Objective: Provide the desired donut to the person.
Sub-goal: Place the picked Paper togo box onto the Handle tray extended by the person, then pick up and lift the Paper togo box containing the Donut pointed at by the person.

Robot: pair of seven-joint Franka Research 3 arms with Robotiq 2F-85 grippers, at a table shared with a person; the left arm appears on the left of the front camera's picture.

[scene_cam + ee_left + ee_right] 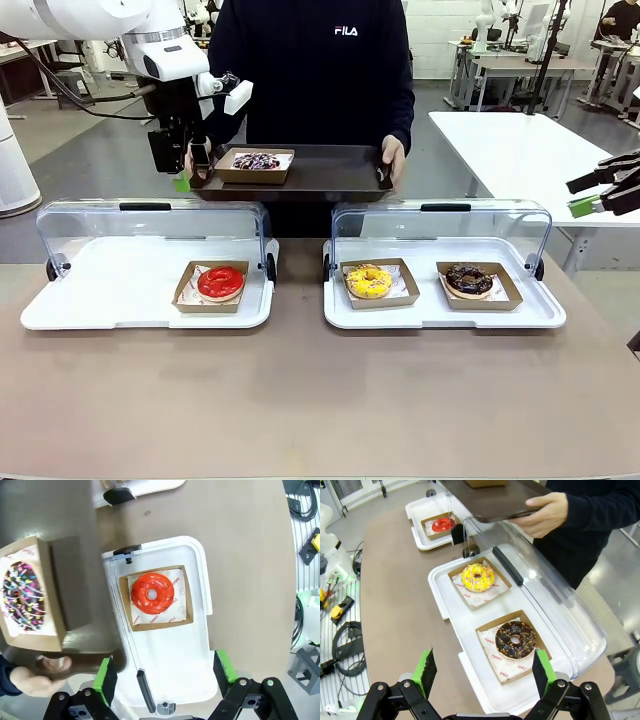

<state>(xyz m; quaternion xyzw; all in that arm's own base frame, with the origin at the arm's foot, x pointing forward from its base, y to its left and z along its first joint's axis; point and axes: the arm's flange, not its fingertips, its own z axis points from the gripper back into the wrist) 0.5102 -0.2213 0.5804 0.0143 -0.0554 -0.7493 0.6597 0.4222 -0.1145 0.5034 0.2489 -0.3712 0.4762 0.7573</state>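
Cardboard box under the sprinkle donut looks light and stiff, so I would hold its edge, not the soft icing; my left claw hangs open.

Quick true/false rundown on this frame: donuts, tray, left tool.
1. The sprinkle donut sits in its box on the tray that the person holds. True.
2. The left tool is clamped on the sprinkle donut's box. False: its jaws stand open with nothing between them, next to the tray's edge.
3. The red donut is the only one in the left case. True.
4. The right case holds three donuts. False: it holds two, the yellow donut and the chocolate donut.
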